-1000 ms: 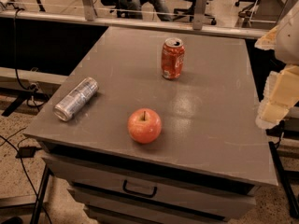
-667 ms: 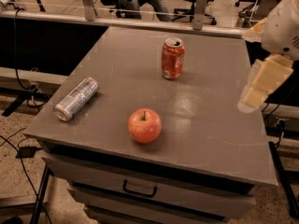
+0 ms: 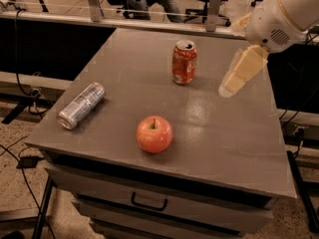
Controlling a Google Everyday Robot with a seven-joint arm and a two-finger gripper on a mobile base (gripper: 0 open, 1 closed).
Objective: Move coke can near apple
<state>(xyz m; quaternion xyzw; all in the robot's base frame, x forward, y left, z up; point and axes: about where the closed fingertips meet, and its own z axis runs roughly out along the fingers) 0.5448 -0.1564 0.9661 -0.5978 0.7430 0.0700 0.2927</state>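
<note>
The coke can (image 3: 184, 62) stands upright in the upper middle of the frame, toward the far side of the grey table (image 3: 239, 148), with its silver top showing and nothing touching it. The apple (image 3: 154, 134) sits below it and slightly to the left, close to the table's near edge, stem up, with a clear stretch of tabletop between the two. The gripper (image 3: 240, 73) hangs over the table at the right of the frame, just to the right of the coke can and at about the can's height in the picture, apart from it; it holds nothing, and it is open. The white arm (image 3: 284, 14) behind it enters from the upper right corner. A silver can (image 3: 81, 105) lies on its side at the left of the frame, well apart from both task objects and out of the likely path. Judged from this layout, the reach toward the can is the step in hand and the grasp is not yet made. The next move calls for bringing the gripper leftward until it straddles the can's body, low enough to get a firm hold without tipping it, then closing, lifting slightly, and carrying the can down the frame to set it upright just beside the apple without nudging the fruit, which could roll toward the edge.
</note>
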